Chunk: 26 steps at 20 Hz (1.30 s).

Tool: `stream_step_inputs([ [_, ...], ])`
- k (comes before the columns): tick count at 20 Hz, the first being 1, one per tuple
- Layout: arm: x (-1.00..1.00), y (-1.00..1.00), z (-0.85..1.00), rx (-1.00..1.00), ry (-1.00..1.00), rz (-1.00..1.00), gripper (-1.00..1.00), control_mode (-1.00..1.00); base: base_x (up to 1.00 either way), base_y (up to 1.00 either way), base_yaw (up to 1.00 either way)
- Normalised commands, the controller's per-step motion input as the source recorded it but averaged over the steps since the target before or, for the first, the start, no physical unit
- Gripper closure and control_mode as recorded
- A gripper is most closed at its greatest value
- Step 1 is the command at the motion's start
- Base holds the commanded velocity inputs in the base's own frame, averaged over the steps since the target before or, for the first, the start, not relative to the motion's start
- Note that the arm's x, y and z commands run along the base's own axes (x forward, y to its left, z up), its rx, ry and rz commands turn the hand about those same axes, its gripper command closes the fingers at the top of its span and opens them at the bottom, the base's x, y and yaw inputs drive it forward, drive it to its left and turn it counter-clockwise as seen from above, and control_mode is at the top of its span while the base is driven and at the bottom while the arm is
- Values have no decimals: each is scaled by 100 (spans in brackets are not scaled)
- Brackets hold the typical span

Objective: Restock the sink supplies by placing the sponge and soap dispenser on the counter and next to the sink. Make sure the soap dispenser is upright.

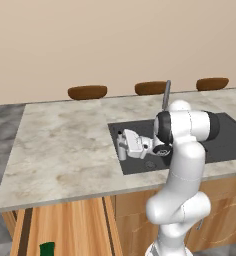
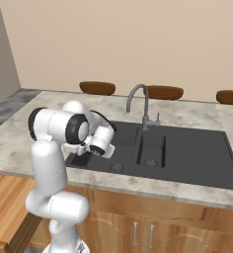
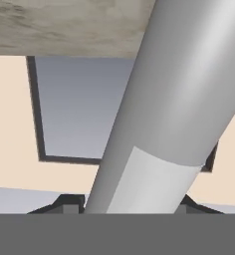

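The soap dispenser (image 1: 122,150), a slim light-grey bottle, stands roughly upright at the left rim of the dark sink (image 1: 225,142). My gripper (image 1: 125,145) reaches leftward and is shut on it. In the hand view the soap dispenser (image 3: 174,104) is a thick grey cylinder running up between my two dark finger tips. I cannot tell whether its base touches the marble counter (image 1: 65,140). The sponge (image 1: 47,248), a small green block, lies low at the lower left, below counter height by the wooden cabinets.
A grey metal faucet (image 2: 139,101) rises behind the double-basin sink (image 2: 187,153). Three brown stool seats (image 1: 87,91) line the counter's far edge. A broad stretch of marble lies left of the sink.
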Motion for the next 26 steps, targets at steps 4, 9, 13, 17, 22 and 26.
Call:
stream_step_inputs([
  [4, 7, 0, -23, 2, -13, 10, 100, -100, 0, 0, 0],
  [9, 19, 10, -11, 13, -3, 19, 100, -100, 0, 0, 0],
  [13, 15, 8, -9, 16, 0, 26, 100, -100, 0, 0, 0],
  [17, 3, 0, -24, 4, -6, 16, 100, -100, 0, 0, 0],
  [22, 0, 5, -23, 0, -11, 5, 100, -100, 0, 0, 0],
  [26, 0, 22, -1, 0, -7, 0, 100, -100, 0, 0, 0],
])
